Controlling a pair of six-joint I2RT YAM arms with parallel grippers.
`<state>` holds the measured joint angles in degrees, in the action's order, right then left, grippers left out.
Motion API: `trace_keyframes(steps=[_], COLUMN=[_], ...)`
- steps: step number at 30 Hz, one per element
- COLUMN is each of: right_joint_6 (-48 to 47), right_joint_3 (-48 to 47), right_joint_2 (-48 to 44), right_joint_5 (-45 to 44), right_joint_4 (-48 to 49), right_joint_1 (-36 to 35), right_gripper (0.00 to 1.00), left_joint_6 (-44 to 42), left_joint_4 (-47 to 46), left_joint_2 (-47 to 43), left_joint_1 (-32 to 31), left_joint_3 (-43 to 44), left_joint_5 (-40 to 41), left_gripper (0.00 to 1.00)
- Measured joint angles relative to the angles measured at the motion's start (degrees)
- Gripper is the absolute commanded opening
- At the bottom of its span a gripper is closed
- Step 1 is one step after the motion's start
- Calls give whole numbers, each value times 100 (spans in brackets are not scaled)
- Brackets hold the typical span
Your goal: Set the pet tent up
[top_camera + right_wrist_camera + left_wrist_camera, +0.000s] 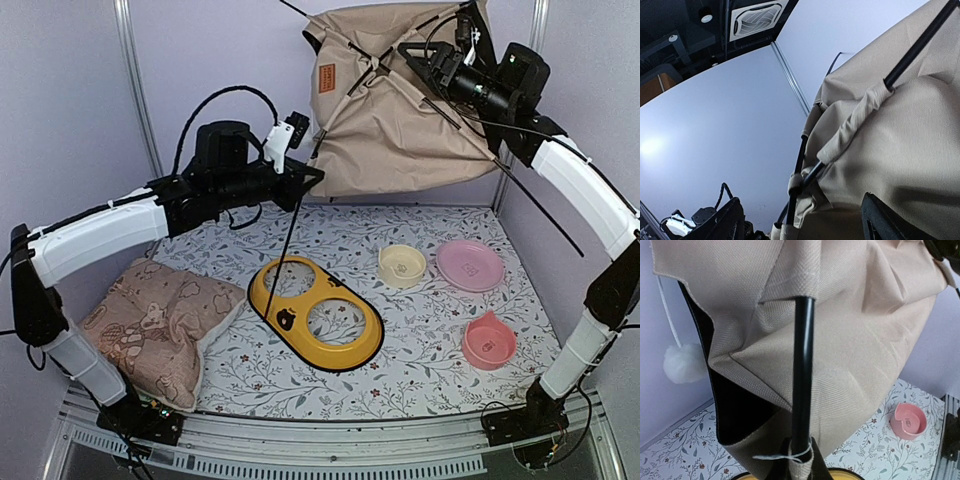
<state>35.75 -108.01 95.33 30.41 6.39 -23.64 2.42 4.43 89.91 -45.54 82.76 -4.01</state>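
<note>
- Top external: my left arm stretches forward and up, its left claw (312, 180) at the lower left corner of the pet tent (400, 120), which hangs above the far right of the table (430, 340).
- My right arm rears high, with the right claw (415, 50) at the tent's top.
- Left wrist: a black pole (802, 365) fills the centre. That claw grips it.
- Right wrist: the fingers (732, 222) stand apart with fabric between them. I cannot tell whether they pinch it.

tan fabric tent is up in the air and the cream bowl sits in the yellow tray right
No: the round cream bowl stands on the floral mat beside the yellow two-hole tray, as the top external view shows. The tan fabric tent is up.
</note>
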Motion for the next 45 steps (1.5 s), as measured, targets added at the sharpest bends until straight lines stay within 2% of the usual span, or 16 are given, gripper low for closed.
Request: trace_keyframes(steps=[3, 9, 16, 23, 29, 33, 36, 45], right_joint_6=[-186, -584, -1043, -977, -911, -1434, -1731, -1921], right_joint_3=[9, 503, 1729, 3217, 3353, 3348, 3486, 4809], right_joint_2=[-13, -415, -1429, -2341, -2369, -2251, -2094, -1537], right_joint_5=[63, 129, -205, -286, -227, -527, -684, -1453], right_joint_4=[-35, -122, -44, 1029, 1241, 992, 833, 343], right_joint_1=[-118, -452, -752, -748, -1054, -1860, -2234, -2979], right_gripper=[100, 99, 99, 99, 100, 89, 85, 73], left_joint_6=[348, 957, 1554, 2146, 2533, 2750, 2855, 2981], left_joint_4=[-140, -402, -599, -1001, -1134, -1117, -1014, -647], left_joint_2=[-155, -229, -437, -997, -1211, -1296, -1294, -1091], left_joint_1=[0, 0, -15, -192, -348, -398, -398, -404], left_joint_3=[-26, -177, -850, -1674, -1902, -1886, -1799, -1143], left_joint_5=[149, 428, 525, 761, 1071, 1331, 1464, 1718], left_gripper=[0, 0, 0, 0, 0, 0, 0, 0])
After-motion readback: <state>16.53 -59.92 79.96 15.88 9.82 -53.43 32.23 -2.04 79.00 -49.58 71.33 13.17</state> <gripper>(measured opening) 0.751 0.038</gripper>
